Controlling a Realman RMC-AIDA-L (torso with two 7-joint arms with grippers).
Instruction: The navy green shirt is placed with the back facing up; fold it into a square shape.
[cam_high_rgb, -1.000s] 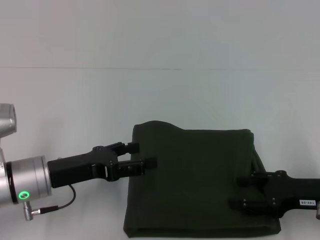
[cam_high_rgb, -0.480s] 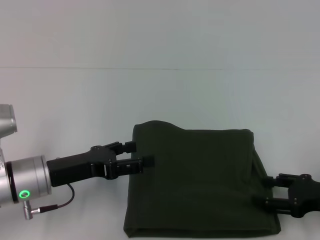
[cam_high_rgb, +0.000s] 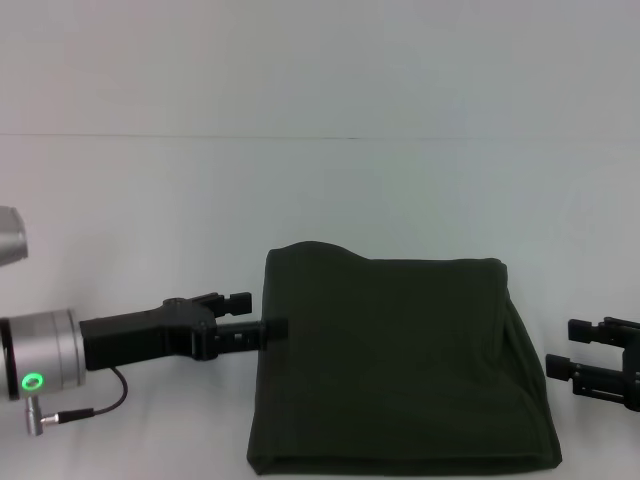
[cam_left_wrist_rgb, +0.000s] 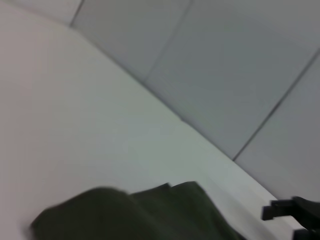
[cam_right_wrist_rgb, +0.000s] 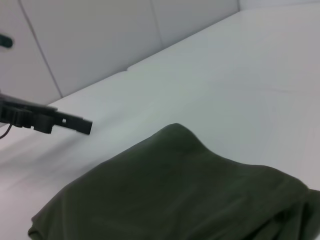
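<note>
While folded square, navy green shirt (cam_high_rgb: 395, 365) between parted left pincer (cam_high_rgb: 262, 314) and right pincer (cam_high_rgb: 568, 350).

A plain white tabletop (cam_high_rgb: 150, 200) is seen, evenly lit and without strong shadows. Behind it, a pale grey wall (cam_high_rgb: 320, 60) is divided into large panels by thin dark seams.

The navy green shirt (cam_high_rgb: 395, 365) lies flat on the white worktop (cam_high_rgb: 320, 190), folded into a thick, roughly square bundle of dark olive cloth. Its plain surface faces up, with no lettering showing. The far left corner bulges up a little, layered edges show along its right side, and the near edge forms a rounded fold.
</note>
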